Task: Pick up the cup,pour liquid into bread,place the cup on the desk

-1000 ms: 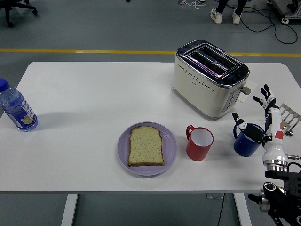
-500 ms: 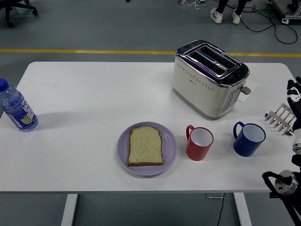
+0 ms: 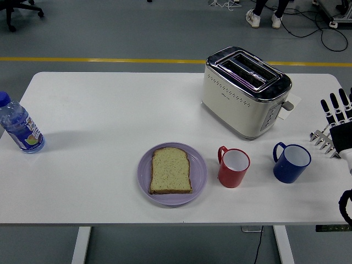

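Since the earlier frames our right hand (image 3: 339, 122) pulls back from the blue cup (image 3: 291, 163) to the right edge of the view; a second ago it was open at that cup's rim, now it is well clear of it. Fingers are straight and spread, pointing up, holding nothing. Hand sits partly over a small metal rack (image 3: 322, 141) near the worktop's right edge. Left hand is out of view.

Blue cup stands upright on the worktop (image 3: 110, 115), handle to the left, right of the red cup (image 3: 234, 168), a gap between them. Red cup is upright too, white inside, handle at its upper left. We can't tell whether either cup has liquid in it.

Bread (image 3: 170, 170) lies flat on a purple plate (image 3: 199, 175), just left of the red cup, plate and cup not touching. Bread looks dry and whole.

Cream toaster (image 3: 245, 91) with chrome top stands behind the cups, turned at an angle, slots empty. A bit of white paper (image 3: 292, 102) pokes out at its right side.

Water bottle (image 3: 18, 126) with blue cap sits at the far left edge, well apart from everything else.

Past the worktop: grey floor with a yellow line (image 3: 99, 59), a person's shoes (image 3: 263, 20) and cables at the top.
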You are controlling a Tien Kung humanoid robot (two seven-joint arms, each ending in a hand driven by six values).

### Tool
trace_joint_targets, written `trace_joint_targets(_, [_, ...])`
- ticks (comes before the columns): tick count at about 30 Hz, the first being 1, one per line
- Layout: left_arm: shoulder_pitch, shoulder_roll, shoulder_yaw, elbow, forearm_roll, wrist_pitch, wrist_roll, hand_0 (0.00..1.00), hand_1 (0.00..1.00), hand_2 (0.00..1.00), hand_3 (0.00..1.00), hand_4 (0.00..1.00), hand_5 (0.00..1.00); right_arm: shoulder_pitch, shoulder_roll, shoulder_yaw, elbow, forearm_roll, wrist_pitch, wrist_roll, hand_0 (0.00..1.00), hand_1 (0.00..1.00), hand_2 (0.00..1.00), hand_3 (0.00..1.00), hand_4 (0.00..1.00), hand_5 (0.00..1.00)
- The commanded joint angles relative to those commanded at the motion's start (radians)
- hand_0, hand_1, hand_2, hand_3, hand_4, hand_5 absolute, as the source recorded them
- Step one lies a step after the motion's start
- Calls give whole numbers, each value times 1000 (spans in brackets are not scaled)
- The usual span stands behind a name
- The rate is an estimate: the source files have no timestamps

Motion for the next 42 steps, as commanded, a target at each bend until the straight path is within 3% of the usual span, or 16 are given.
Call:
trace_joint_targets(4, [-4, 0, -4, 0, 1, 0, 0, 635, 646, 656, 546, 319, 842, 4, 7, 7, -23, 32, 19, 0, 698, 604, 650, 614, 624, 172])
trace_joint_targets(15, [-11, 0, -12, -1, 4, 0, 0, 636, 646, 656, 546, 320, 845, 6, 17, 11, -63, 101, 8, 25, 687, 600, 652, 617, 618, 203])
trace_joint_targets(42, [-16, 0, -14, -1, 5, 0, 0, 635, 646, 656, 547, 319, 842, 4, 25, 16, -83, 139, -12, 31, 676, 589, 642, 613, 613, 203])
